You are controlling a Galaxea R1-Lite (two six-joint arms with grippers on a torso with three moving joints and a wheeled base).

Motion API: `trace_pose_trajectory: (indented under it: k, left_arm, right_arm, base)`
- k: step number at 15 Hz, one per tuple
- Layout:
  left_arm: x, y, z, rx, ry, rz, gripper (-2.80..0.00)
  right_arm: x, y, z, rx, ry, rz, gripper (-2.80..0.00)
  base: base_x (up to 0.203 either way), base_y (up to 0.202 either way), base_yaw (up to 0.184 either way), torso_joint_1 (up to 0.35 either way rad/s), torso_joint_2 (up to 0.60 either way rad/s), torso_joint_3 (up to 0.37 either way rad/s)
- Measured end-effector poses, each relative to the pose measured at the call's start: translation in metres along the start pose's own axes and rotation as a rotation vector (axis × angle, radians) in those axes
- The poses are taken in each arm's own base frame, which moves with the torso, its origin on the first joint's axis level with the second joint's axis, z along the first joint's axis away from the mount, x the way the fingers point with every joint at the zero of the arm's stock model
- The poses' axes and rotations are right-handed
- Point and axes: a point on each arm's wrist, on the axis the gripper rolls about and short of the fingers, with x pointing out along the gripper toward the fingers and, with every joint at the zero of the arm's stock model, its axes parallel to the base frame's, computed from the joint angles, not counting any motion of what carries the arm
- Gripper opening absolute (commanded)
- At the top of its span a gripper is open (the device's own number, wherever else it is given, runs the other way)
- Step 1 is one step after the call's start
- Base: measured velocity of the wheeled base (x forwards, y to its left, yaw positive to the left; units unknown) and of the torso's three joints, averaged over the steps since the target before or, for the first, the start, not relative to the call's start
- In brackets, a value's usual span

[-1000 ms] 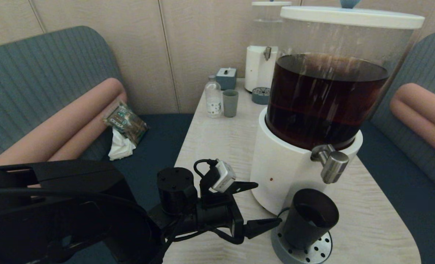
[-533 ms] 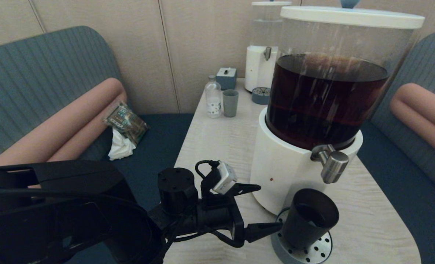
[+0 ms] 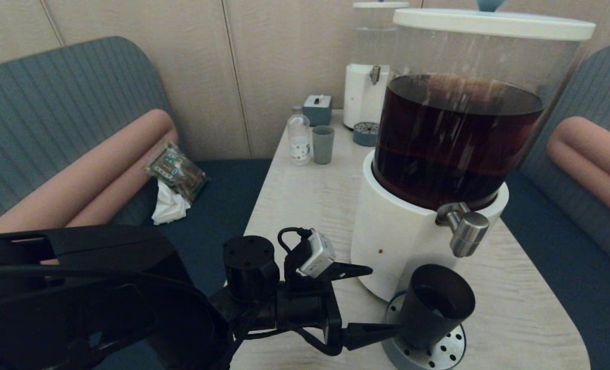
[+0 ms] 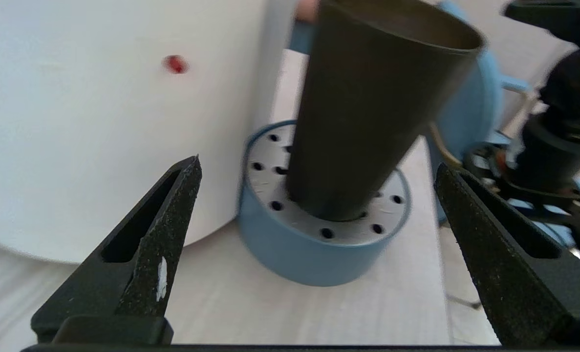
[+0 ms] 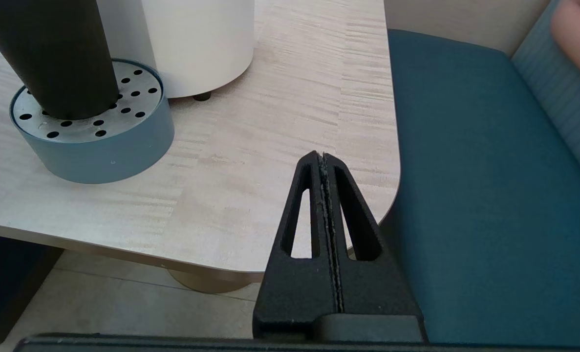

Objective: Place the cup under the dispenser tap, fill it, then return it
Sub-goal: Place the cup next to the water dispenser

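The black tapered cup [image 3: 436,306] stands upright on the round perforated drip tray [image 3: 448,352], directly below the brushed-steel dispenser tap [image 3: 464,234] of the big dark-liquid dispenser's white base [image 3: 392,241]. My left gripper [image 3: 384,299] is open just left of the cup, its fingers spread wide and their tips short of the cup's sides. The left wrist view shows the cup [image 4: 368,112] ahead between the fingertips [image 4: 182,195], on the tray [image 4: 309,259]. My right gripper [image 5: 322,157] is shut and empty over the table's near right corner, away from the cup [image 5: 50,54].
At the table's back stand a smaller clear-liquid dispenser [image 3: 369,77], a grey-green cup [image 3: 322,145], a small bottle [image 3: 298,136] and a blue-grey box [image 3: 317,109]. Blue benches flank the table; a packet [image 3: 176,172] lies on the left one. The table edge [image 5: 123,244] is close.
My left gripper has crept right toward the cup and slightly nearer the table's front, its fingers a little wider apart. The cup has not moved.
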Motion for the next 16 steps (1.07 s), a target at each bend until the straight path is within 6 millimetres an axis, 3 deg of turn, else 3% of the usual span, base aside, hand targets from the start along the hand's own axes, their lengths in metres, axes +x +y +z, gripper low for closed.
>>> trace_pose_trajectory:
  k: [16]
  left_arm:
    - [0.026, -0.001, -0.004, 0.017, -0.012, -0.058, 0.0]
  right_arm:
    - [0.0, 0.0, 0.0, 0.0, 0.0, 0.0, -2.8]
  base:
    - [0.0, 0.0, 0.0, 0.0, 0.0, 0.0]
